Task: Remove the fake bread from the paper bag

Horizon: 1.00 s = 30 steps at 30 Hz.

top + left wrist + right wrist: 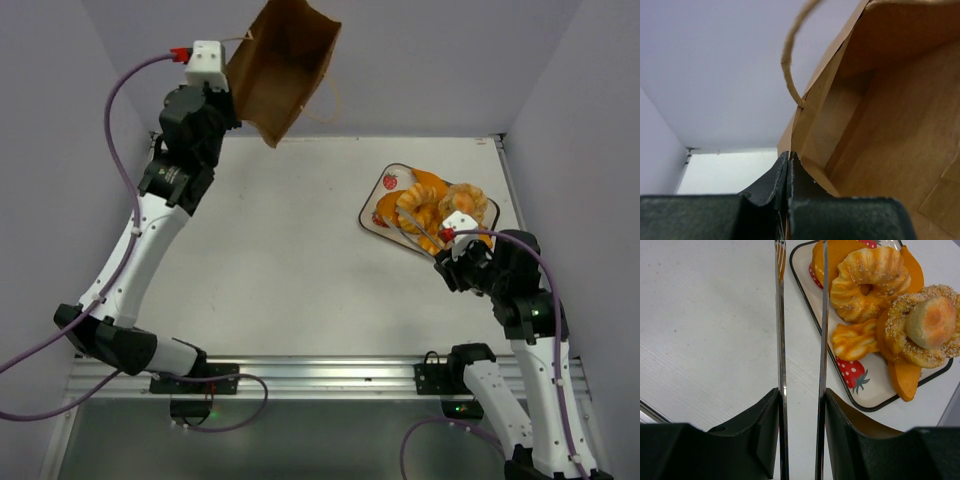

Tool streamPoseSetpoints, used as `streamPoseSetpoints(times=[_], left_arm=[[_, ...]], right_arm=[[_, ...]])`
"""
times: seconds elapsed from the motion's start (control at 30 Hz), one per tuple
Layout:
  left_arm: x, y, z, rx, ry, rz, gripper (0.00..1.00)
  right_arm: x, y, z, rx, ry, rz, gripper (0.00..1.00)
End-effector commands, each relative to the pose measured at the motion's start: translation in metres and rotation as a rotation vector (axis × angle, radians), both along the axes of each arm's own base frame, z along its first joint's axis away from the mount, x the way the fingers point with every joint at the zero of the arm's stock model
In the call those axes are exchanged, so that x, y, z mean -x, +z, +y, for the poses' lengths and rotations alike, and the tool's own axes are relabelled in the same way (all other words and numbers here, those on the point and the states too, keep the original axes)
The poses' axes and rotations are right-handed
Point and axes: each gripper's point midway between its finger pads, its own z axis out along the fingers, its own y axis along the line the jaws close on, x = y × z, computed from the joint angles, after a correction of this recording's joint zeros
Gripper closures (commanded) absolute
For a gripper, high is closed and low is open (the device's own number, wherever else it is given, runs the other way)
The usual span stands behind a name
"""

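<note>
Kraft paper bag [283, 65] hangs pinched at its rim in our left gripper [789, 159], tongs [823, 315] spread and empty; we risk the thin paper tearing free.

L pincer [789, 159] pinched tight, raised high; R pincer [801, 396] part-closed, low.

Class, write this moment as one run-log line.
left end effector: shut on paper bag rim, raised | right end effector: holding tongs | bread: on tray

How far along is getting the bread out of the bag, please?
Done, it seems: bread sits on the tray, and the bag shows nothing inside. In hand: left fingers pinch the raised bag's rim; right fingers hold tongs by the tray. Left: apparently only setting things down.
</note>
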Motion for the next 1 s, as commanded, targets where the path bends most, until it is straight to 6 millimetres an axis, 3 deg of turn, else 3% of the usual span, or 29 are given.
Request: streamPoseSetpoints(times=[0.0, 0.1, 0.17, 0.37, 0.47, 0.73, 0.9, 0.97], left_arm=[[-0.019, -0.025, -0.006, 0.157, -0.118, 0.125, 1.0], [-0.039, -0.043, 0.018, 0.262, -0.132, 0.19, 1.0], [-0.047, -0.057, 0.019, 0.295, -0.151, 0.24, 1.0], [-0.046, -0.066, 0.028, 0.282, -0.137, 0.311, 1.0], [-0.046, -0.075, 0.045, 0.264, -0.089, 0.335, 1.0], [-0.064, -0.114, 0.049, 0.304, -0.139, 0.443, 1.0], [-0.065, -0.127, 0.054, 0.389, -0.183, 0.478, 1.0], [-0.064, -0.129, 0.08, 0.428, -0.143, 0.466, 1.0]], right_arm=[[-0.005, 0.009, -0.002, -0.011, -0.023, -0.049, 0.58], [-0.004, 0.009, -0.002, -0.013, -0.019, -0.052, 0.58], [-0.003, 0.009, -0.001, -0.015, -0.018, -0.05, 0.58], [-0.003, 0.007, -0.001, -0.013, -0.015, -0.051, 0.58], [-0.003, 0.007, 0.0, -0.018, -0.009, -0.049, 0.58], [-0.002, 0.007, 0.002, -0.025, -0.002, -0.048, 0.58], [-0.001, 0.006, 0.002, -0.027, 0.002, -0.048, 0.58], [-0.002, 0.007, 0.003, -0.028, 0.005, -0.048, 0.58]])
